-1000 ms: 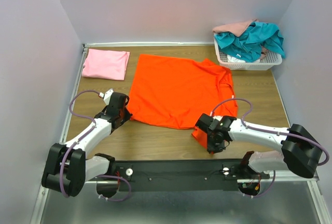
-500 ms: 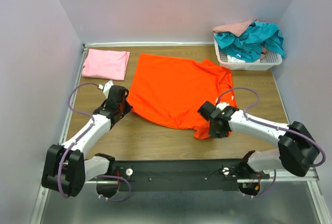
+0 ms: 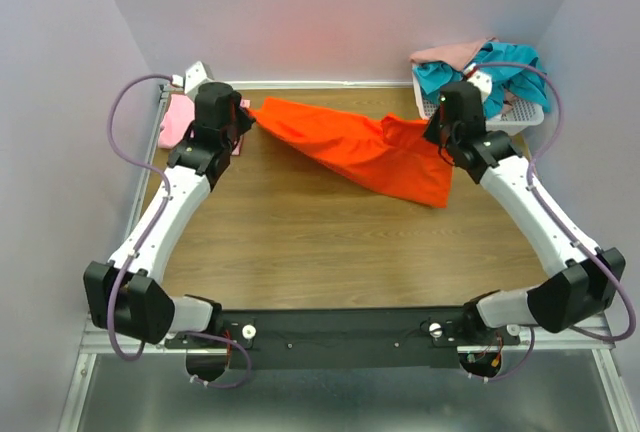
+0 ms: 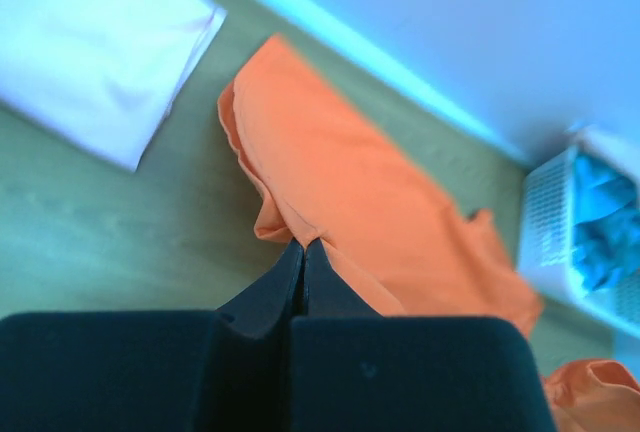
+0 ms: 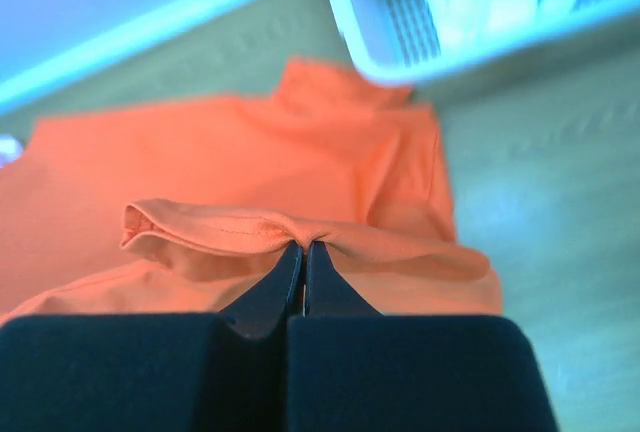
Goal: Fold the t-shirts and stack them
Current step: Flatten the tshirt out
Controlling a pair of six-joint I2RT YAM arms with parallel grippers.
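Since a second ago we've swung the orange t-shirt (image 3: 350, 147) toward 12 o'clock, left gripper (image 3: 245, 114) and right gripper (image 3: 432, 135) both clamped on its hem, mid-fold; next we'd lay it flat.

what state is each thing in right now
orange t-shirt, doubled over, pinched at two edges
light pink t-shirt, folded, flat on the table
teal t-shirt, crumpled in the basket
peach-pink t-shirt, crumpled in the basket
basket, upright, holding shirts
left gripper, shut on orange t-shirt
right gripper, shut on orange t-shirt
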